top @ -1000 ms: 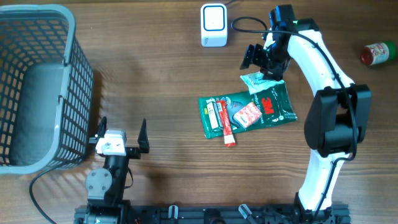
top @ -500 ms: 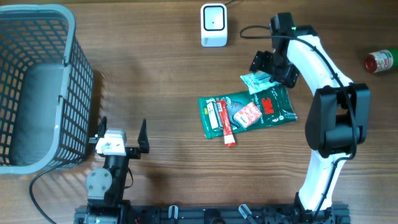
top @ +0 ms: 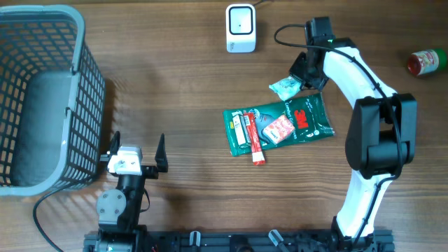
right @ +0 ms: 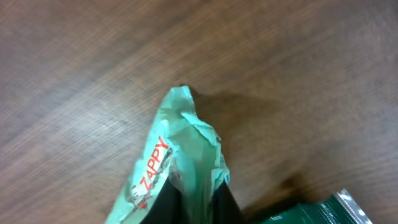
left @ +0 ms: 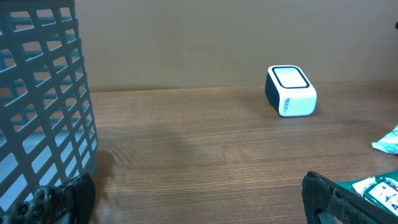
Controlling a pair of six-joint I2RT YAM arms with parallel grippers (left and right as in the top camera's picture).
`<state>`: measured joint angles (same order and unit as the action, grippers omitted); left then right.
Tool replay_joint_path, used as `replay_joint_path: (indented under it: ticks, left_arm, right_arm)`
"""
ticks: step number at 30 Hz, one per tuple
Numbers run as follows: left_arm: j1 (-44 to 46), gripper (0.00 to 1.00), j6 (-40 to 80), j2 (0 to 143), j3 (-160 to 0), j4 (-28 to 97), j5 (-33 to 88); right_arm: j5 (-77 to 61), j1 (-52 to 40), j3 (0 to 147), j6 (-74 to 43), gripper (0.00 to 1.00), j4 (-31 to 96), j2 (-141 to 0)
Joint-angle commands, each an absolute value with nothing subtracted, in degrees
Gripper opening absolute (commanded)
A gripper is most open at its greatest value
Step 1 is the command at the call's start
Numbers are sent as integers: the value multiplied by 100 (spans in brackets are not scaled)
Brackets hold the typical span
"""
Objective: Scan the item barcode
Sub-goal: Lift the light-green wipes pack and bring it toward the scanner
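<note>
Right gripper (top: 299, 79) clamped shut on the sachet (top: 283, 87) (label reads ZAPPY), toward the far edge of the table (top: 182, 105), just right of the scanner (top: 240, 28). Left gripper (top: 137, 143) wide open, holding nothing, near the front edge.

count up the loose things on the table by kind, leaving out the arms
packets: 4, small pale green Zappy packet, large green 3M pack, red stick packet and pink packet
baskets: 1, grey basket
scanners: 1, white scanner
bottles: 1, red bottle
total: 7
</note>
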<state>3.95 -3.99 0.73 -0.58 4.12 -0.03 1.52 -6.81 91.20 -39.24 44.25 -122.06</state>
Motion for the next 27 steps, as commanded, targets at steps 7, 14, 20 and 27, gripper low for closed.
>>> replay_joint_path:
  ticks: [7,14,20,27]
  left_arm:
    - [373,100,-366,27,-32,429,84]
    - [373,100,-366,27,-32,429,84]
    - [373,100,-366,27,-32,429,84]
    - [373,100,-366,27,-32,429,84]
  right_arm:
    - [14,-668,9688,-4305,5,5966,-10783]
    - [-1431,-668,9686,-7404,5,8047,-9480]
    - [-1802,-668,9664,-7470,5,9216,-9494]
    - [-2921,-679,9273,-7207,4,9216,-9496]
